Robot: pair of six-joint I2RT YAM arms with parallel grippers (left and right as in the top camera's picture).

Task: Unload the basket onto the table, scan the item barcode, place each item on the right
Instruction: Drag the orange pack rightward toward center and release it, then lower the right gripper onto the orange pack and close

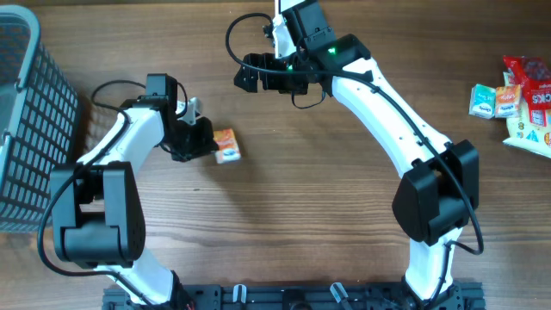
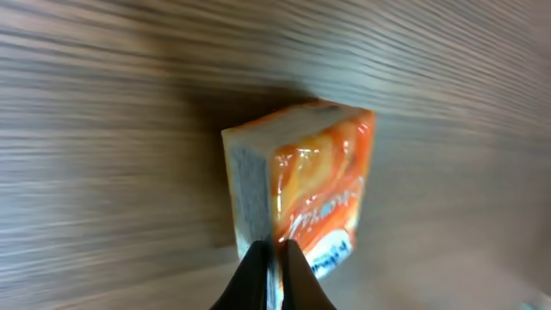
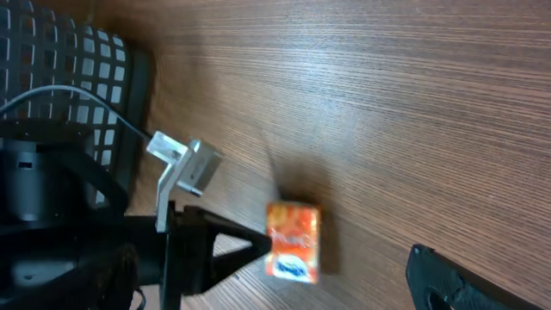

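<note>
**Left claw [image 2: 274,256] at the small orange film-wrapped carton [image 2: 301,181].** The carton is held up off the brown wood-grain surface [image 1: 327,198], left of centre and just beside the left arm's wrist.

*Handling.* The carton looks light and fairly stiff, a cardboard block under glossy film. The film is probably slippery, and the walls would likely dent under a hard squeeze. The soundest hold is judged to be across two opposite narrow sides. That would leave the printed faces uncovered, so the barcode could be turned toward a reader. No barcode can be made out in these views.

*Position.* In the left wrist view the carton sits directly ahead of the fingertips. Its near lower edge meets them where the pale grey side joins the orange face.

*State.* The left claw is fully closed, tips together, and the body of the carton is not between them. They seem to pinch a fold of film. The right claw [image 1: 248,76] hangs spread wide and empty over the far side of the surface, well apart from the carton.
</note>
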